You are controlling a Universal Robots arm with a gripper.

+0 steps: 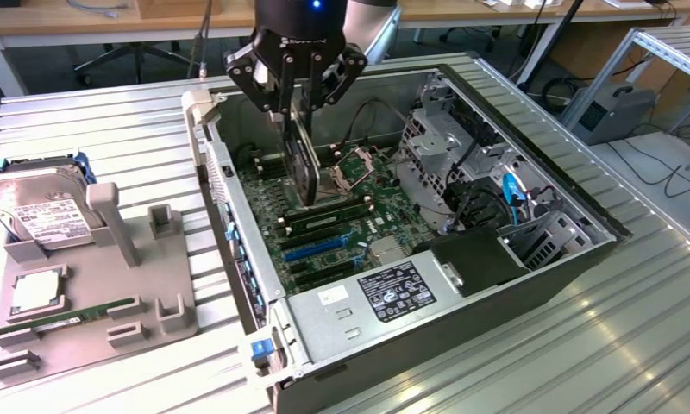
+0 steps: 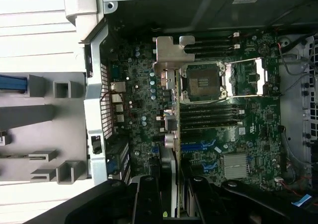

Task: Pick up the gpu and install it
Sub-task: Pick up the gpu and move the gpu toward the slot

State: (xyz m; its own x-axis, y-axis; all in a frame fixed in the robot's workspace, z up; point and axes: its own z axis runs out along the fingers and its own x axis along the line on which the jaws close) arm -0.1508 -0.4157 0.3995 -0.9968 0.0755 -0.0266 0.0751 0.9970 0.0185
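Observation:
The gpu (image 1: 306, 168), a slim dark card, hangs upright and edge-on from my gripper (image 1: 297, 105), which is shut on its upper edge. Its lower end is just above the motherboard (image 1: 357, 216) inside the open computer case (image 1: 575, 250). It hovers near the memory slots and above the blue expansion slots (image 1: 317, 247). In the wrist view the gpu (image 2: 170, 114) runs as a thin strip between my black fingers (image 2: 148, 199). Its silvery end bracket (image 2: 167, 52) sits at the far end, beside the open processor socket (image 2: 203, 82).
A grey fixture tray (image 1: 103, 328) at the exterior view's left holds a silver hard drive (image 1: 44, 211) and a thin green memory stick (image 1: 75, 315). Inside the case are a drive cage (image 1: 437, 142), cables and a labelled power supply (image 1: 397, 293). The case's rear wall (image 1: 224, 216) stands close to the card.

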